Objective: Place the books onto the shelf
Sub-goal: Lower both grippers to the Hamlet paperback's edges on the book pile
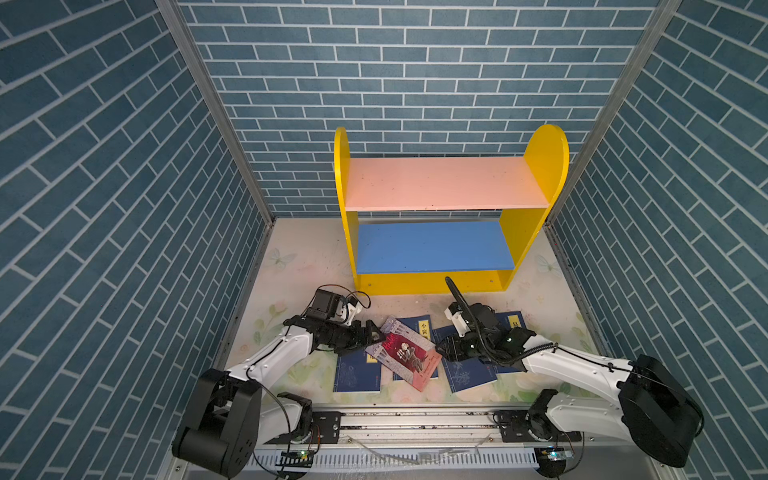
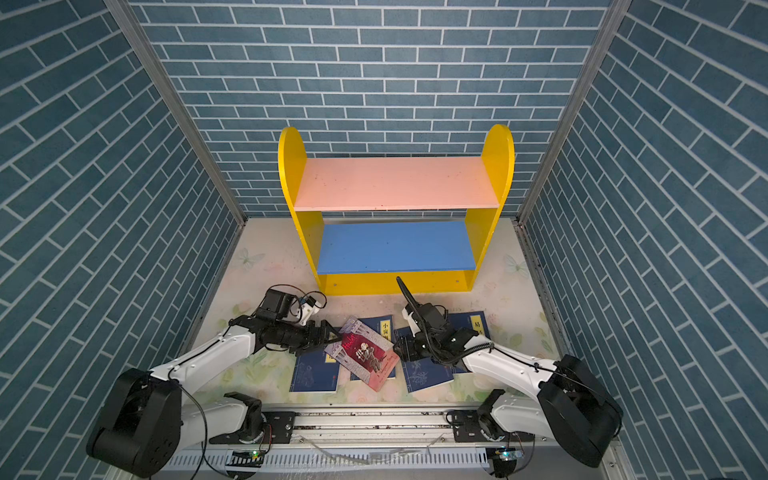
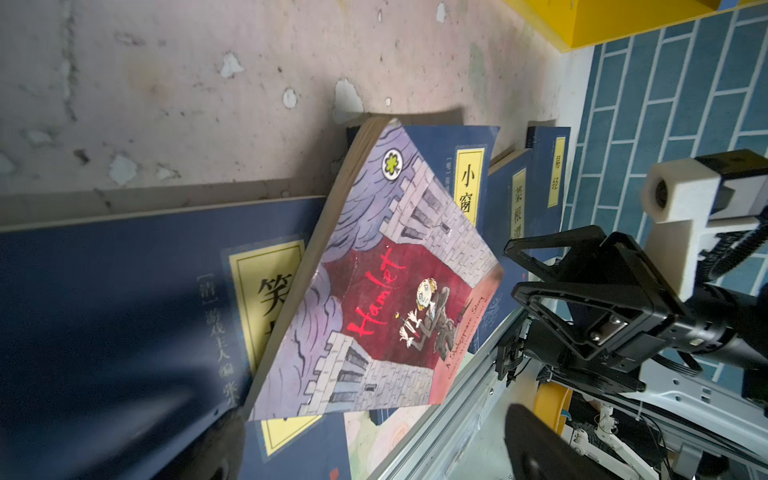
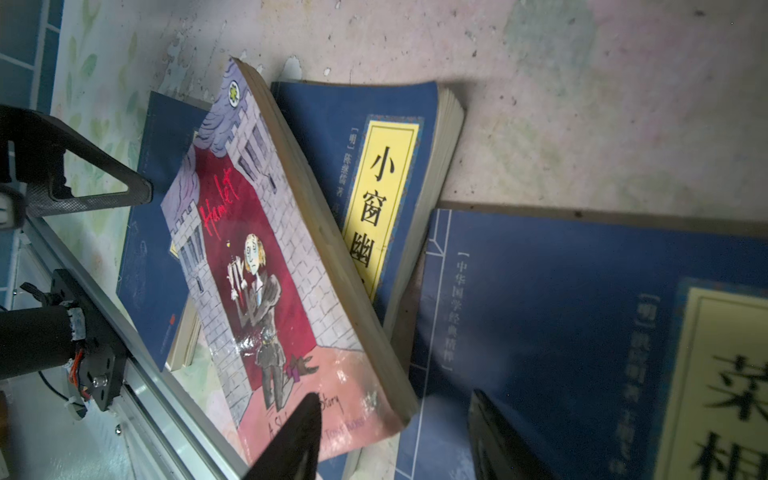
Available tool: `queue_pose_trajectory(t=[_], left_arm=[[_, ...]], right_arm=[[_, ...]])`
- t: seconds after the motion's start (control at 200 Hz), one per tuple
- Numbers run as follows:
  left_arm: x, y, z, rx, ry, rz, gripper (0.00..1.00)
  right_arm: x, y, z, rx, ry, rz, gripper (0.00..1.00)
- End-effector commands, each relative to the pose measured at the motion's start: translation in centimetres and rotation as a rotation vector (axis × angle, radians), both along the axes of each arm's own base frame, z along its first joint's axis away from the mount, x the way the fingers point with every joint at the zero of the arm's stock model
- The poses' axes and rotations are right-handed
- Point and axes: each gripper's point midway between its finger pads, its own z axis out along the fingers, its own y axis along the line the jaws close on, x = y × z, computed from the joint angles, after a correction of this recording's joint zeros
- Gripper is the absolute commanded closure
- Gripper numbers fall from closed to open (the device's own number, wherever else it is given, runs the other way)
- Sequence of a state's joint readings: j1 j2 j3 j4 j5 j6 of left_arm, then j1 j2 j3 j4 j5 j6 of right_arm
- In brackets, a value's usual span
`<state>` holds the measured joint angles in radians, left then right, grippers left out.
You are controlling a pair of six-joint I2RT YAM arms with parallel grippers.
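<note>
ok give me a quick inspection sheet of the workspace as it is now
surface: table, pale floral cover, scuffed and flaking
job's things: shelf at the back, pink and blue boards both bare; Hamlet book askew on top of some of the four navy books, all on the table
clutter: nothing seen
hands: left hand open at one side of Hamlet; right hand open, jaws straddling Hamlet's opposite corner, no grip seen
cables: black conduit arching behind the right hand; thin cable loop behind the left hand
surroundings: blue brick-pattern walls on three sides; metal rail along the front
</note>
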<state>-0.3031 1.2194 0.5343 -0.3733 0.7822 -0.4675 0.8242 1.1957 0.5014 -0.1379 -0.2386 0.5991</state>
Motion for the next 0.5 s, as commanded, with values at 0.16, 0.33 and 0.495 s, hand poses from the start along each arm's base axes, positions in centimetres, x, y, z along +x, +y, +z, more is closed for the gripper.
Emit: queue_pose_trajectory(t=[0.16, 0.33, 0.495], left_arm=[[-0.6, -0.8, -0.3, 0.014, -0.015, -0.068, 0.02], [-0.6, -1.0, -1.1, 0.018, -0.014, -0.102, 0.01], [0.2, -1.2, -1.2, 0.024, -0.068, -0.124, 0.02]], right_arm=[[-1.1, -0.1, -0.5, 0.047, 0.063, -0.045, 0.42], [-1.1, 0.5, -0.8, 0.069, 0.094, -0.054, 0.42], [-1.2, 1.4, -1.3, 0.094, 0.133, -0.045, 0.42]])
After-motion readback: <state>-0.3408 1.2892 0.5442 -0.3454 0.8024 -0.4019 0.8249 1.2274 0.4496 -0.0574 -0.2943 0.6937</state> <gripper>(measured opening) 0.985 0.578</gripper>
